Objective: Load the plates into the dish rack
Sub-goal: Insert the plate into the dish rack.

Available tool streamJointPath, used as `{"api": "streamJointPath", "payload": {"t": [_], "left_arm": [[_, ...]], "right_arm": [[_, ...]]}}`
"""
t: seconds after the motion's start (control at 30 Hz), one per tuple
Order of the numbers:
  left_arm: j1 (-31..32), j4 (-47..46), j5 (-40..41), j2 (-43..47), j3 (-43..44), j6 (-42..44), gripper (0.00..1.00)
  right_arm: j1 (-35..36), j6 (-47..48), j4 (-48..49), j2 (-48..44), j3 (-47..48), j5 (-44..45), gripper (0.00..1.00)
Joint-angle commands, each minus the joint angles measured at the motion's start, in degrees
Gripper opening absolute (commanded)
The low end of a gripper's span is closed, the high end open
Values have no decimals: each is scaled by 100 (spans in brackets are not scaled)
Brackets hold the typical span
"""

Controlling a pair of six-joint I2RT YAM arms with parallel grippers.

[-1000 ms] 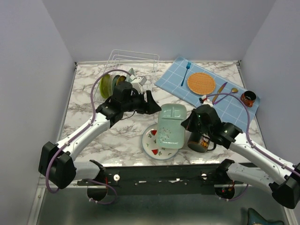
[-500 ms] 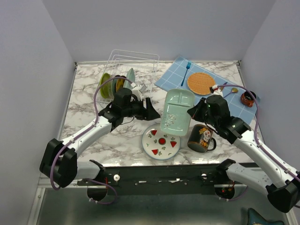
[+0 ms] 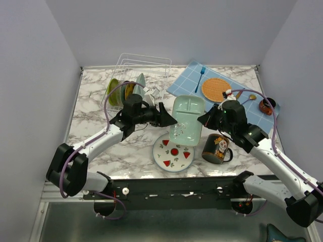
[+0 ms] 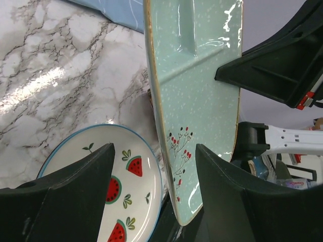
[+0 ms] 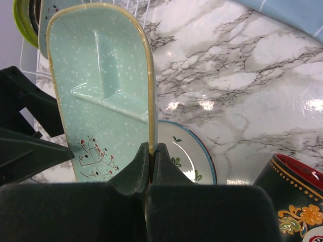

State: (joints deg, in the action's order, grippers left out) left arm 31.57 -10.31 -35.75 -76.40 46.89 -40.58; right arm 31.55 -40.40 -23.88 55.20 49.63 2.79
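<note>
- Mint-green plate (image 3: 187,120): glossy speckled ceramic, rounded rectangle with raised dividers and a tan rim. Held tilted, face up, clear of the table, in front of the white wire dish rack (image 3: 143,70).
- Right gripper (image 5: 150,154): fingers pinched tight on that plate's rim.
- Left gripper (image 4: 154,151): fingers spread wide, gripping nothing; the plate's edge stands between them.
- Watermelon plate (image 3: 174,152): round, lying flat on the marble-patterned table (image 3: 91,131), in front of the rack.
- Yellow plate (image 3: 114,92): standing upright in the rack.
</note>
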Motion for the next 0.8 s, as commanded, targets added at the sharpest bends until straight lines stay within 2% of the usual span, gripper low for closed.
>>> {"api": "streamJointPath", "payload": {"t": [0.0,0.3,0.43,0.6,0.7,0.77], "left_arm": [[16,-587,-372,-235,-14,-223,73],[24,-657,-451,-323,39,-196,71],[24,-657,-424,-297,39,-196,56],[24,-675,-380,-296,39,-205,47],[24,-675,-354,-288,48,-205,35],[24,-675,-345,-288,48,-214,24]], "right_arm": [[-17,-117,981,-132,91,-463,1],[-61,-301,1579,114,-58,-1034,0],[-70,-284,1579,123,-67,-1026,1],[-96,-293,1562,96,-111,-1017,1],[-105,-310,1553,88,-146,-999,0],[-114,-310,1544,87,-155,-982,1]]}}
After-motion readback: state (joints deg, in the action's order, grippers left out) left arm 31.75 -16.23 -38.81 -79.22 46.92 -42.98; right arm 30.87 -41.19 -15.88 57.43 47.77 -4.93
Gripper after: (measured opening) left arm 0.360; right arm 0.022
